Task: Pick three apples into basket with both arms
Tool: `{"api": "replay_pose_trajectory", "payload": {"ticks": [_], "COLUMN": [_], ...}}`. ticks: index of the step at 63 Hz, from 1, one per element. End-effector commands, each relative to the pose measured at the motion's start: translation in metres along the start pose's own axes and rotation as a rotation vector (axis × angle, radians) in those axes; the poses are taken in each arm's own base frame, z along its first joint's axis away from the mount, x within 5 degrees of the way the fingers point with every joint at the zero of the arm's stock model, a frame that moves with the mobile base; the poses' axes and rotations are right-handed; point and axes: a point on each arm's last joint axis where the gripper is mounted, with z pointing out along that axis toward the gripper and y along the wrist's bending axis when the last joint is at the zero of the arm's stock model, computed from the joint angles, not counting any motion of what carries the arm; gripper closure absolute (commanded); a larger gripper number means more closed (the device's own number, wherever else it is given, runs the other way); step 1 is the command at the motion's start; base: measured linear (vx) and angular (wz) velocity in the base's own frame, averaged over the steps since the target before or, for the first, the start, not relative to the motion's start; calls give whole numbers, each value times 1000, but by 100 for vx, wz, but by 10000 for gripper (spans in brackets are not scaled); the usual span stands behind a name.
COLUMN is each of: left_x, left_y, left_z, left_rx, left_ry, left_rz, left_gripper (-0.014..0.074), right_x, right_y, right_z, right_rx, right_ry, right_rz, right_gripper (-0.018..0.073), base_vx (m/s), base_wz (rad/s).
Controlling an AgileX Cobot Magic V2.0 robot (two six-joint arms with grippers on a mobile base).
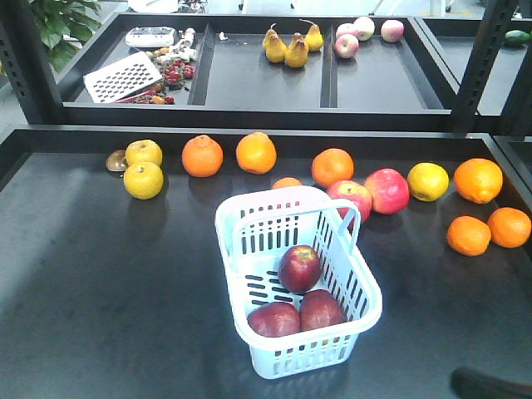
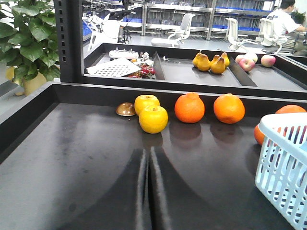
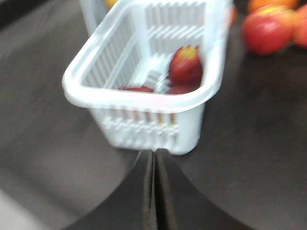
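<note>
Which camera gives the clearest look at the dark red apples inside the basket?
The front-facing view: all three apples lie sharp in the basket. The right wrist view is blurred, with two half-hidden. The left wrist view catches only the basket's corner.

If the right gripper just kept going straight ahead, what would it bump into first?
Most likely the near wall of the basket, right ahead of the shut right gripper. The view is blurred, so depth is uncertain.

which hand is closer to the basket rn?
Right. The right hand sits shut just short of the basket's near end wall. The left hand, also shut, is off to the side, with the basket only at its view's right edge.
</note>
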Motion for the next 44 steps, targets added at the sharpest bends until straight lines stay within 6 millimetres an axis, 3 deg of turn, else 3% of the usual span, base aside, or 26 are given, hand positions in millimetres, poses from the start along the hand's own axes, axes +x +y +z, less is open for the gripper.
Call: {"api": "replay_pose_trajectory", "payload": {"ticks": [1,19,44], "left_x": [-4,-4,-4], "left_y": [-1,-1,-1], "left_z": [-1,-1,-1], "left_rx": [20,20,20], "left_ry": [-69,-69,-68], "left_rz": [3,3,3], "left_gripper": [603,603,603], "right_x": [-10,25,20], "right_y": [-7,-20,-32], "right_z": [-7,-7,-25], "right_rx": [66,164,400], "right_ry": [-182,-261,-462], "right_rz": [67,212,193], "right_gripper": [564,564,564], "base_vx": [0,0,0], "base_wz": [0,0,0]}}
